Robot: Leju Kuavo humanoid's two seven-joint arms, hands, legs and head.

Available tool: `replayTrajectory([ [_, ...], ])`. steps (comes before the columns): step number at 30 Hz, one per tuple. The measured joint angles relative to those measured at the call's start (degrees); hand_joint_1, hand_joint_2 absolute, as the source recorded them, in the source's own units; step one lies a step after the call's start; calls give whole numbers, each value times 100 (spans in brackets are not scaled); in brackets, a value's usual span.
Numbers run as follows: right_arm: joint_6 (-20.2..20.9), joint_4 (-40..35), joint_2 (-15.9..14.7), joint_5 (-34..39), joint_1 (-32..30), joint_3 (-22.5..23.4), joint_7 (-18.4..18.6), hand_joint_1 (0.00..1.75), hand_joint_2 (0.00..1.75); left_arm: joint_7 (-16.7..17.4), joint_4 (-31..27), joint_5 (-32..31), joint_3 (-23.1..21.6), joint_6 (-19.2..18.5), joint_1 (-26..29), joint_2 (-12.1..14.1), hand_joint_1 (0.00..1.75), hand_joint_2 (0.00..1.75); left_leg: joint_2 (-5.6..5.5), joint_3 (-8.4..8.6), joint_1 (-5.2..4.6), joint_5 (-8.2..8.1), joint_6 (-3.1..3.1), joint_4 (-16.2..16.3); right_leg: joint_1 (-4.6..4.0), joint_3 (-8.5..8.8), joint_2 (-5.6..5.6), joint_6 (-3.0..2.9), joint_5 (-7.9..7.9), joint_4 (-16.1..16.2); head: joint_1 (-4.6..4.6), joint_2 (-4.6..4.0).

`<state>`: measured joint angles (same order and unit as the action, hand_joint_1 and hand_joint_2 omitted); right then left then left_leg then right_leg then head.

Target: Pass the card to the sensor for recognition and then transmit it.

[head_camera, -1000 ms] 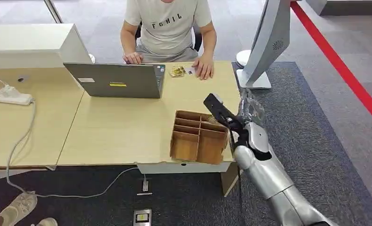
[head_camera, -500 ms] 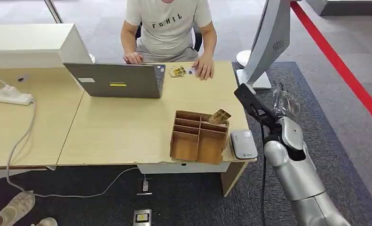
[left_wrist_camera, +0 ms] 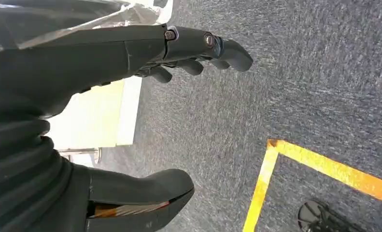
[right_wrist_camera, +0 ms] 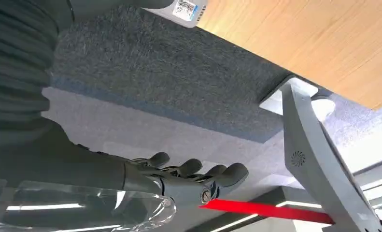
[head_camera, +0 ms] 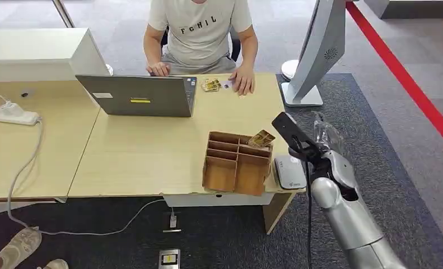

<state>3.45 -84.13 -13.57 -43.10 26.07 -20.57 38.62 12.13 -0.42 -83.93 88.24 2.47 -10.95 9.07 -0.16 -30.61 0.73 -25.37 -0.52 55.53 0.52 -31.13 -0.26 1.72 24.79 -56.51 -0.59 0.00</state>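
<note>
Card propped aslant in wooden organizer's rear right compartment, long axis tilted up toward the right, white sensor just right of organizer, right hand empty, fingers extended, beside sensor, left hand empty, fingers apart.

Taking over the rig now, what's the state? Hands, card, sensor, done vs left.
Right hand: open, holds nothing, raised by the table's right end, close to the sensor.
Left hand: open, holds nothing, hanging over the carpet.
Card: leaning out of the back right compartment of the wooden organizer, not gripped.
Sensor: flat on the table edge, right of the organizer.
Done: nothing that shows.
Left: grasp the card, present it to the sensor, then pass it on, probably to the person seated opposite.
</note>
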Motion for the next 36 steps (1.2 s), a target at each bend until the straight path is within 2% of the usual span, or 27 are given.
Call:
replayTrajectory([
  [9, -98, 96, 105, -186, -7, -184, -197, 0, 175, -66, 0, -166, 0, -70, -6, 44, 0, 175, -1, -2, 0, 0, 0, -2, 0, 0, 0, 0, 0, -2, 0, 0],
  [23, -444, 927, 811, -356, 300, -933, -706, 2, 175, -33, 0, 245, 0, 107, -15, 24, 2, 175, -1, -5, 2, 1, 0, -3, -2, -2, -1, -1, 1, -4, -2, 0],
  [25, -518, 1060, 896, -356, 342, -992, -750, 16, 175, -31, 0, 286, 0, 120, -16, 13, 2, 175, -1, -5, 1, 1, 0, -3, -1, -2, -1, -1, 1, -4, -2, 0],
  [26, -579, 1157, 949, -356, 388, -1043, -767, 17, 175, -31, 0, 311, 0, 125, -13, 7, 2, 175, -1, -5, 1, 1, 0, -3, -1, -2, -1, -1, 0, -4, 0, 0],
  [27, -631, 1246, 990, -354, 424, -1088, -780, 31, 175, -31, 2, 319, 0, 129, -16, 4, 2, 175, -1, -5, 1, 1, 0, -3, -1, -2, -1, -1, 0, -4, 0, 0],
  [28, -667, 1294, 1014, -354, 442, -1106, -782, 58, 175, -31, 2, 326, 0, 131, -19, 0, 2, 175, -1, -5, 1, 1, 0, -3, -1, -2, -1, -1, 1, -3, -2, 0],
  [29, -714, 1353, 1049, -354, 474, -1121, -782, 58, 175, -31, 2, 345, 0, 133, -15, -2, 2, 175, -1, -6, 1, 1, 0, -3, -1, -2, -1, 0, 1, -3, -2, 0],
  [30, -743, 1409, 1069, -363, 505, -1145, -782, 120, 175, -31, 2, 358, 0, 135, -15, -2, 2, 175, -1, -5, 1, 1, 0, -3, -1, -2, -1, 0, 1, -3, 0, 0],
  [31, -778, 1482, 1088, -395, 554, -1167, -765, 147, 175, -31, 2, 363, 0, 140, -16, -2, 3, 175, -1, -5, 1, 1, 0, -3, -1, -3, -1, 0, 1, -3, 0, 0],
  [36, -892, 1760, 1126, -544, 716, -1239, -606, 145, 175, -28, 2, 354, 0, 149, -14, -2, 3, 175, -1, -5, 1, 1, 0, -3, -1, -3, -1, 0, 1, -3, -2, 0],
])
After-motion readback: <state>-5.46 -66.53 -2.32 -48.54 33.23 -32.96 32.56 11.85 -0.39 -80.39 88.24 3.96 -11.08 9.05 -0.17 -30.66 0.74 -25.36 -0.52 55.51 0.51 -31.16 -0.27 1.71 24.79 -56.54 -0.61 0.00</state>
